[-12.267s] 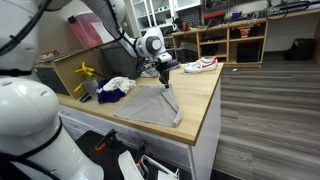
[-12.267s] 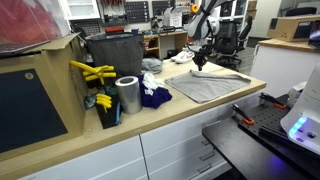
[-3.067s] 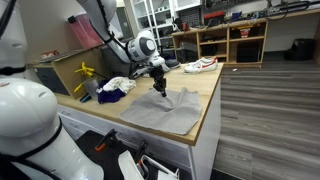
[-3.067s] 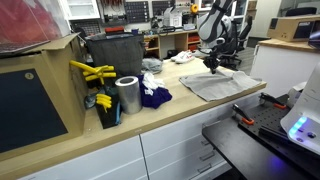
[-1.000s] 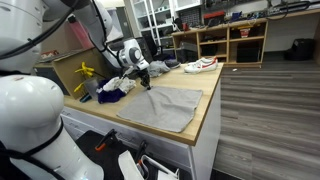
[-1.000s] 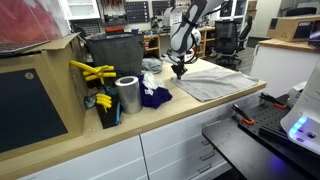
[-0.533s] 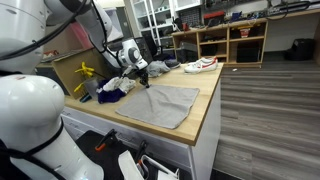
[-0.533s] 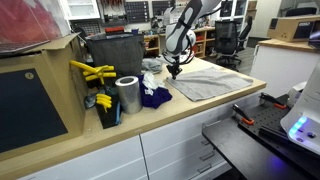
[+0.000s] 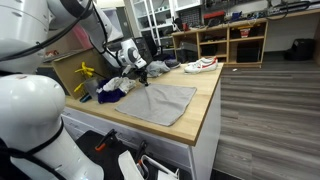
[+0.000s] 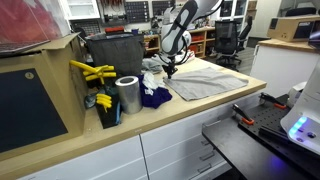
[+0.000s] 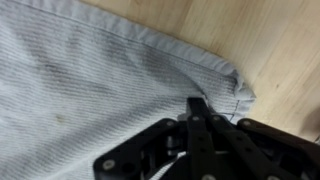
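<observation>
A grey ribbed cloth (image 9: 162, 103) lies spread flat on the wooden counter (image 9: 205, 100); it also shows in an exterior view (image 10: 205, 80). My gripper (image 9: 144, 82) is down at the cloth's corner nearest the pile of clothes, also seen in an exterior view (image 10: 168, 72). In the wrist view the gripper (image 11: 198, 108) has its black fingers pressed together on the cloth (image 11: 90, 80), just inside the hemmed corner (image 11: 236, 92), with bare wood beyond it.
A pile of white and blue clothes (image 9: 115, 88) lies beside the gripper, the blue piece (image 10: 155, 97) next to a metal can (image 10: 127, 95). Behind stand a dark bin (image 10: 112, 55) and yellow tools (image 10: 90, 72). A white shoe (image 9: 200, 65) sits at the counter's far end.
The gripper has moved along the counter toward the clothes pile, pulling the cloth's corner with it. The cloth, earlier folded over at one side, now lies flat and spread.
</observation>
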`<state>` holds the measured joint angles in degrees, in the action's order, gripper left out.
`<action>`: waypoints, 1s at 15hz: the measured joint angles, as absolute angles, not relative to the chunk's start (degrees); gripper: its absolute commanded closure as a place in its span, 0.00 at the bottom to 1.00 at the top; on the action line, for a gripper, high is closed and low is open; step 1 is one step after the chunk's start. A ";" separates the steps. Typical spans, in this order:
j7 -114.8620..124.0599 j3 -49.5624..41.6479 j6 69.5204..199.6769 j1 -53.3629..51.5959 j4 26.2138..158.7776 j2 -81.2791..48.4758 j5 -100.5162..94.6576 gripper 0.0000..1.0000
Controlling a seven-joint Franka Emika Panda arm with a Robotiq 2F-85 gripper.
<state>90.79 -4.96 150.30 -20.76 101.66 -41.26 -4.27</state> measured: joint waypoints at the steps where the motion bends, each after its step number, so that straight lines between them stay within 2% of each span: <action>1: 90.77 -5.02 150.52 -20.82 101.65 -41.20 -4.27 1.00; 7: 90.12 -6.80 155.09 -20.71 105.84 -37.12 -4.28 1.00; 15: 83.10 -10.18 154.25 -15.71 127.51 -21.69 -7.49 1.00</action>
<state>83.10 -10.18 154.25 -15.71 127.51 -21.69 -7.49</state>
